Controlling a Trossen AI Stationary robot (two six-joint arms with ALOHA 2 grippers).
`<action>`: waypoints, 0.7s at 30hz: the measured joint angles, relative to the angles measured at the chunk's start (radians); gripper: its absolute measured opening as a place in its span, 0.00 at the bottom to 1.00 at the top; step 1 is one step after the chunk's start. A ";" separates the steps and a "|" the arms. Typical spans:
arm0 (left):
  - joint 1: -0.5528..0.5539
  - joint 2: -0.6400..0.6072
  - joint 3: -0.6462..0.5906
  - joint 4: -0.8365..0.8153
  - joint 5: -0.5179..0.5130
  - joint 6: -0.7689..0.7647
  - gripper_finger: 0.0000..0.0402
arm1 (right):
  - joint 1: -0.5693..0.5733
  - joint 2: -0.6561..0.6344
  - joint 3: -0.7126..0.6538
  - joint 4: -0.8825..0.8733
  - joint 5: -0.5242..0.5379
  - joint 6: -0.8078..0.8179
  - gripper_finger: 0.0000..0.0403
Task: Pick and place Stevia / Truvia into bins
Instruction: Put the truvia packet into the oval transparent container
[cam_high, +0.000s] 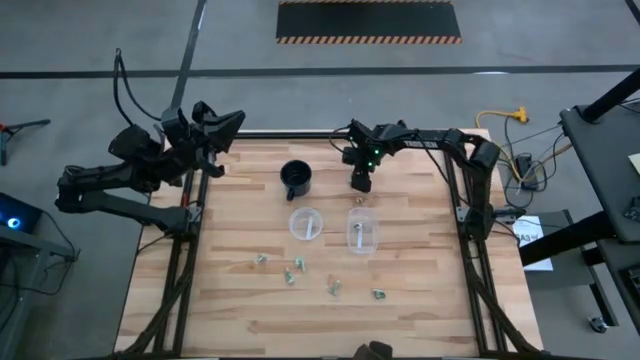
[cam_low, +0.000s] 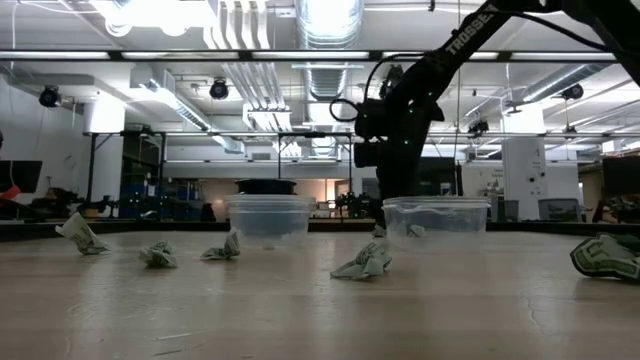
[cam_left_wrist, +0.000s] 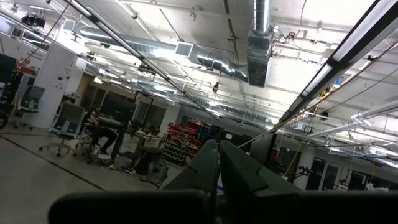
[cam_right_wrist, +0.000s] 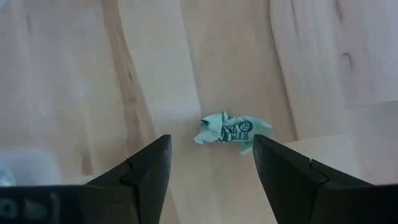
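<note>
Two clear cups (cam_high: 307, 223) (cam_high: 362, 229) sit just beside black mug (cam_high: 296, 179). R gripper (cam_right_wrist: 211, 163), jaws apart, hangs over crumpled packet (cam_right_wrist: 231, 131) just behind right-hand clear cup. L gripper (cam_left_wrist: 219, 163) closed, far from mug.

mug: I've got a black mug (cam_high: 296, 179) with a handle sitting on the table, far side of centre
table: light wood planks (cam_high: 420, 300), dark frame around it
floor: grey, with a black mat (cam_high: 368, 21) edged in hazard stripes
cable: yellow one (cam_high: 503, 117) off the far right corner
</note>
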 joint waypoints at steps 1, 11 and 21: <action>0.000 0.000 0.000 0.000 0.000 0.000 0.00 | 0.000 0.008 0.000 0.000 0.000 0.004 0.53; 0.000 0.001 0.000 0.000 0.000 0.000 0.00 | 0.000 0.041 0.000 0.009 0.000 0.010 0.53; 0.000 0.003 -0.001 -0.001 0.000 0.000 0.00 | -0.001 0.041 0.000 -0.001 0.034 0.006 0.36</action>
